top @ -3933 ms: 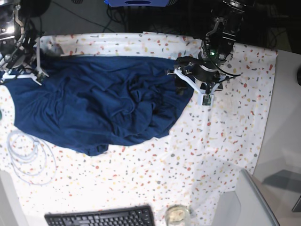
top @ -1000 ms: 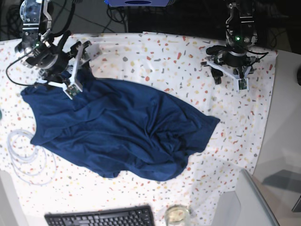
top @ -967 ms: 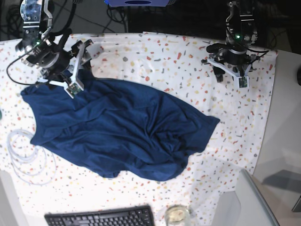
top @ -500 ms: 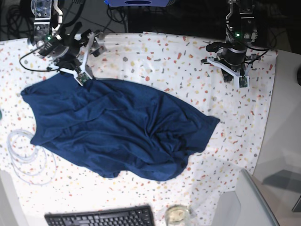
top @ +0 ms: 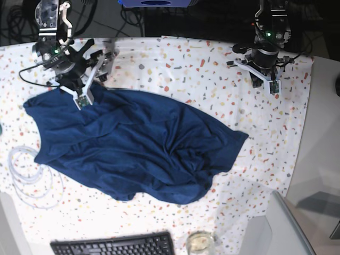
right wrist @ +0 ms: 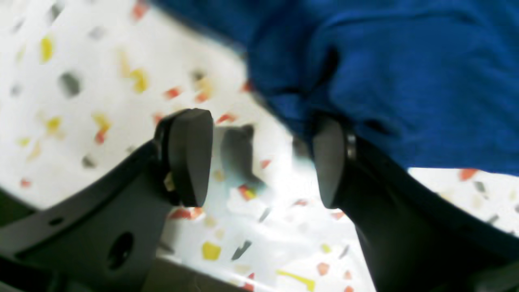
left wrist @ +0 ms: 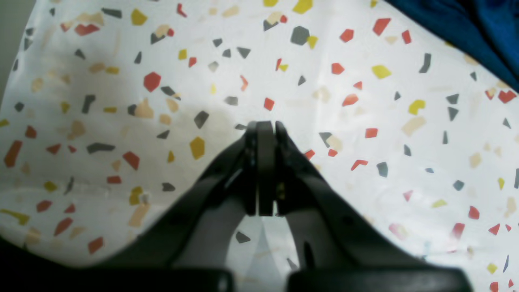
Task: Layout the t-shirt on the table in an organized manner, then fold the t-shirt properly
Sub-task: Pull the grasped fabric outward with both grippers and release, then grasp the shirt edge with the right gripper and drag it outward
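Observation:
The dark navy t-shirt (top: 133,143) lies rumpled and slanted across the middle of the speckled table (top: 202,64). My right gripper (top: 94,79) is open at the t-shirt's upper left edge. The blurred right wrist view shows its open fingers (right wrist: 190,158) over the cloth-covered table (right wrist: 81,81), with the other finger against the edge of the t-shirt (right wrist: 385,61). My left gripper (top: 263,78) is shut at the far right of the table, well away from the t-shirt. Its wrist view shows the left gripper (left wrist: 261,125) shut on nothing, with a t-shirt (left wrist: 478,24) corner at top right.
A coiled white cable (top: 29,172) lies at the left, beside the t-shirt's lower left edge. A black keyboard (top: 114,245) and a glass jar (top: 200,243) sit at the near edge. A grey object (top: 281,228) is at the bottom right, on the plain grey surface (top: 324,133).
My left gripper has gone from open to shut and turned slightly. My right gripper has dropped back to the t-shirt's upper left edge. The t-shirt has not moved in the last second.

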`<state>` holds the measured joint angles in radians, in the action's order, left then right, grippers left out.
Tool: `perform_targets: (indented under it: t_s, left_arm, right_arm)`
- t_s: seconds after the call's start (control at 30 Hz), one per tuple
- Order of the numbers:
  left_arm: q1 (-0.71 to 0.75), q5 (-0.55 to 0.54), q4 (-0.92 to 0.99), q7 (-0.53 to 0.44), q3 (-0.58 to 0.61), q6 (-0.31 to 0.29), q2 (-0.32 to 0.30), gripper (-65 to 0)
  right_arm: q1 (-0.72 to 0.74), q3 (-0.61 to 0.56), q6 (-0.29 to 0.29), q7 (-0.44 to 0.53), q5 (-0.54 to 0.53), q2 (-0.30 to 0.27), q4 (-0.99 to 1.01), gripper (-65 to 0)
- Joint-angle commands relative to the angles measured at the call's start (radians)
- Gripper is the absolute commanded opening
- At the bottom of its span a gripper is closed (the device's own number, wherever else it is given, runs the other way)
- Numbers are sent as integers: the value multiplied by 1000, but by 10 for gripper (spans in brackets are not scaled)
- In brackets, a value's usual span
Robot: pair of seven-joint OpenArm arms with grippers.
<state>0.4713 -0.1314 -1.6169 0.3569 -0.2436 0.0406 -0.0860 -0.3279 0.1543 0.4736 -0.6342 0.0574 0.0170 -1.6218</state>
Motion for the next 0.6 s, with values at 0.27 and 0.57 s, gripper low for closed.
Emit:
perform_targets:
  t_s: [0.27, 0.57]
  left_arm:
    - [4, -1, -18, -19, -4, 2, -4, -650]
    - [2, -1, -18, -19, -7, 2, -4, -650]
  right_arm:
    - [80, 97, -16, 18, -11, -1, 120, -302]
    - [23, 97, -14, 14, -15, -1, 22, -650]
